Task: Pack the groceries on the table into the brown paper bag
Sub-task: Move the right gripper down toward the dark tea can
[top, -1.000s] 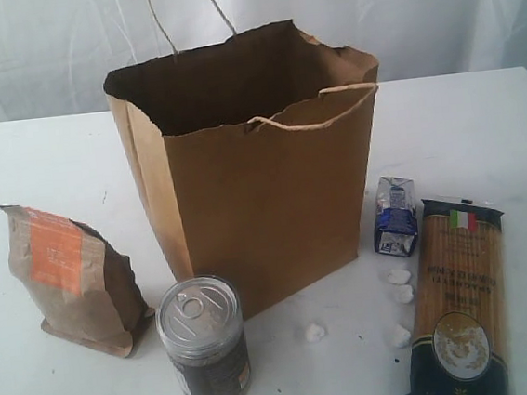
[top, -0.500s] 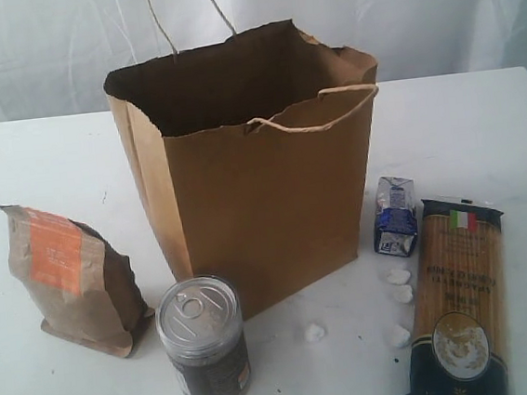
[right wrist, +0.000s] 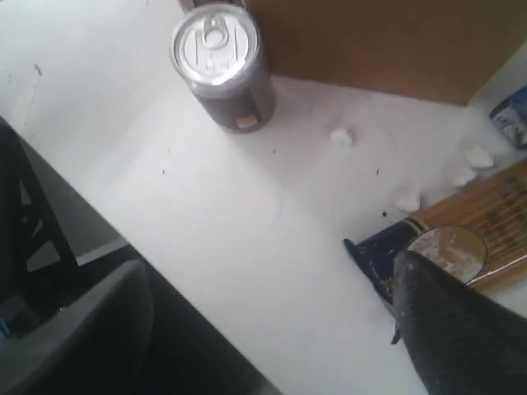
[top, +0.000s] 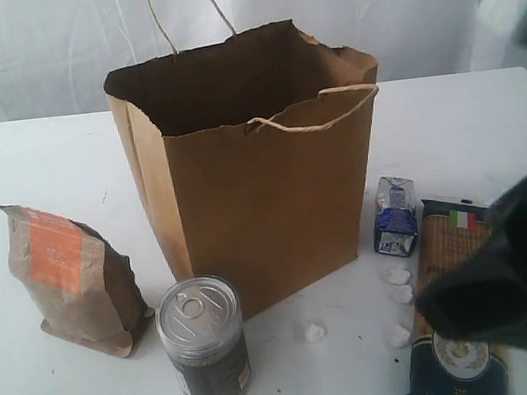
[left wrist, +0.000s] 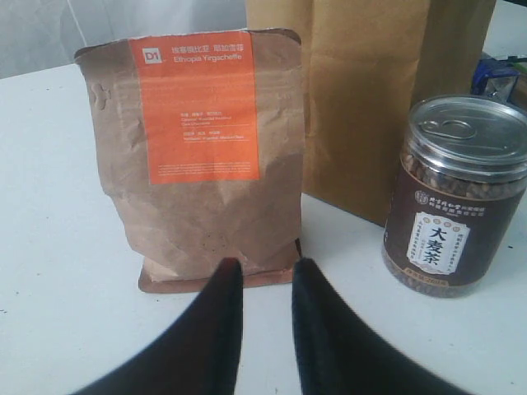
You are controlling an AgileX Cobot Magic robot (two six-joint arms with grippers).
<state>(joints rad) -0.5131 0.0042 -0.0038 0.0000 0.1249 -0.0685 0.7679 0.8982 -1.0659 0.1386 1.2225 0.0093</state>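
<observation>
We see our black right gripper [top: 497,296], spread and empty, over the long yellow spaghetti pack [top: 452,361], which lies flat, front-to-back.

Bright diffuse light, soft shadows, blurred right arm [top: 511,290].

A plain kraft brown is shown by the paper bag [top: 264,207], matched by the pouch [top: 92,303] under its orange label [top: 54,250]. The can [top: 211,357] is dark brown with a silver lid [top: 198,311]; the carton [top: 395,215] is blue and white.
</observation>
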